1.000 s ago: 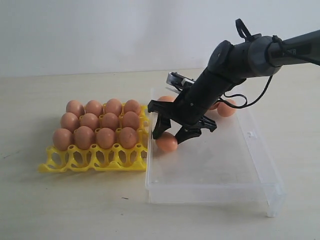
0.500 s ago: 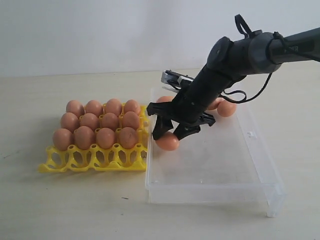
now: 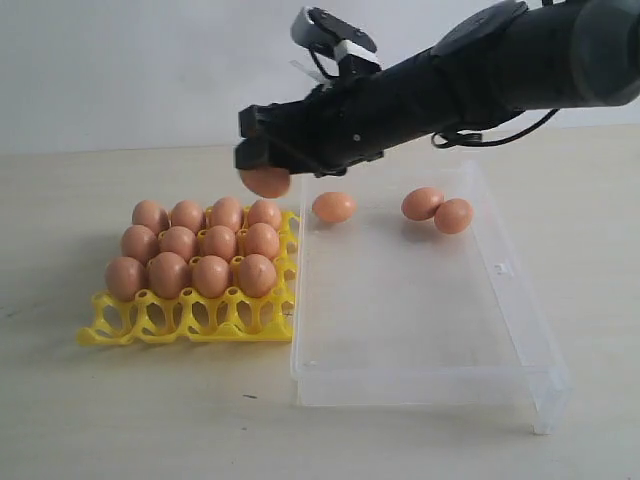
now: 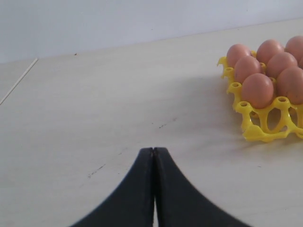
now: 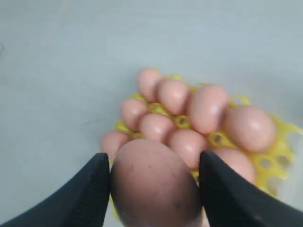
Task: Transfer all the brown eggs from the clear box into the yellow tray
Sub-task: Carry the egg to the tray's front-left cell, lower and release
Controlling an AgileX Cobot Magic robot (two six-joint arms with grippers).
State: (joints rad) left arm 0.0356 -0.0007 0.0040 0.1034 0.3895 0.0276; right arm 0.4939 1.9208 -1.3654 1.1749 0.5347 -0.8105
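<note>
My right gripper (image 3: 262,166) is shut on a brown egg (image 3: 265,181) and holds it in the air above the far right corner of the yellow tray (image 3: 185,322). In the right wrist view the held egg (image 5: 155,184) sits between the black fingers (image 5: 90,189), with the tray's eggs (image 5: 207,108) below. Three rows of the tray hold eggs (image 3: 210,275); the front row of cups stands bare. Three eggs (image 3: 334,207) (image 3: 422,203) (image 3: 453,216) lie at the far end of the clear box (image 3: 420,375). My left gripper (image 4: 153,150) is shut on nothing, left of the tray (image 4: 262,135).
The clear box stands right against the tray's right side. The right arm (image 3: 470,70) stretches across above the box's far end. A pale wall runs behind the tabletop (image 3: 120,420).
The right gripper closed on an egg at the box's left side, lifted it out and carried it up and left to above the tray's far right corner. The left gripper shows no earlier frame.
</note>
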